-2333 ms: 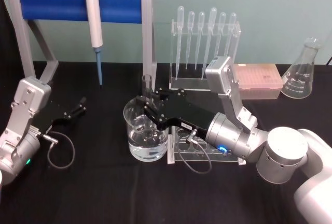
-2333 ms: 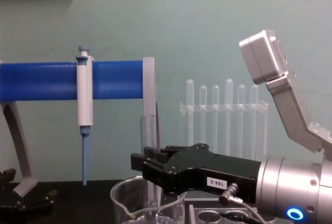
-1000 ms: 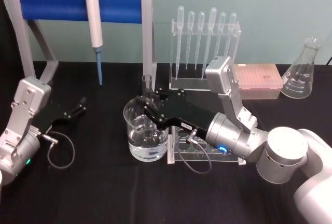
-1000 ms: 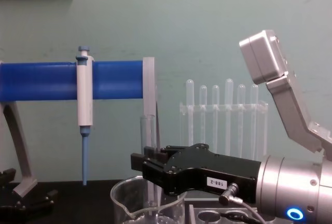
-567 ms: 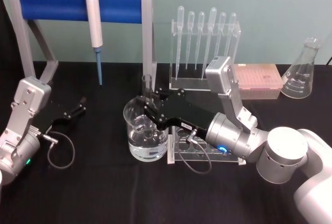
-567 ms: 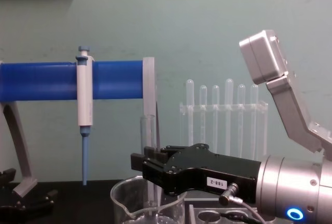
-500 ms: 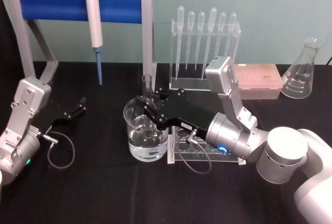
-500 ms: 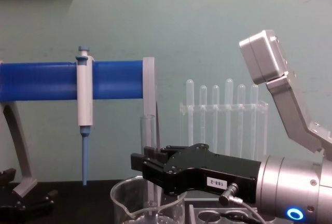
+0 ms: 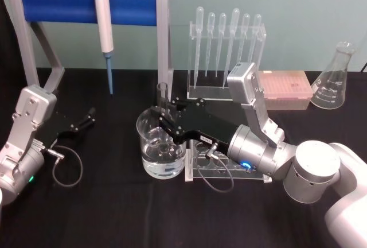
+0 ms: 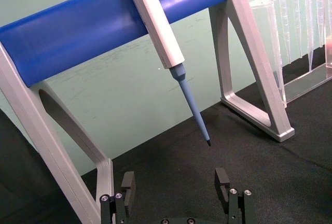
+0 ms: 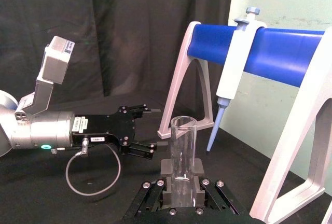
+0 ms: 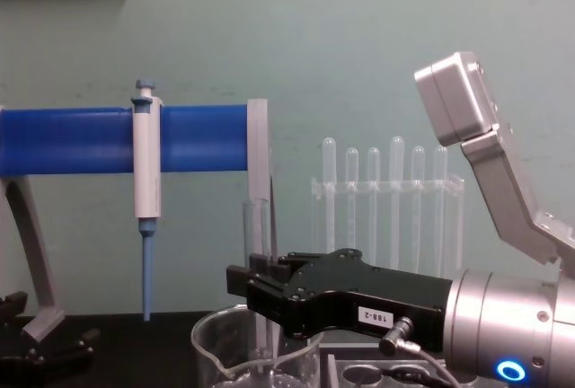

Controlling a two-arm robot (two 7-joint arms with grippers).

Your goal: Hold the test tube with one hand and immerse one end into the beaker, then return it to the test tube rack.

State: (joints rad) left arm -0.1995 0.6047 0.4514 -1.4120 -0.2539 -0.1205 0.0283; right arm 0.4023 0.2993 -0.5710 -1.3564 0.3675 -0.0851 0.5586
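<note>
Right gripper (image 9: 163, 123) pinches upright test tube (image 9: 163, 95) mid-height, lower end inside the beaker (image 9: 162, 157) at the middle of the table (image 9: 114, 213); light, slick, brittle glass, probably wants a gentle squeeze; left gripper (image 9: 81, 122) spread, parked near left edge.

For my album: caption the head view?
The right pincer holds an upright test tube in the beaker; the left pincer rests open aside.

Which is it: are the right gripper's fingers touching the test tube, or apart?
Touching. In the right wrist view the test tube stands upright between the right gripper's fingers, both pressed against its glass.
</note>
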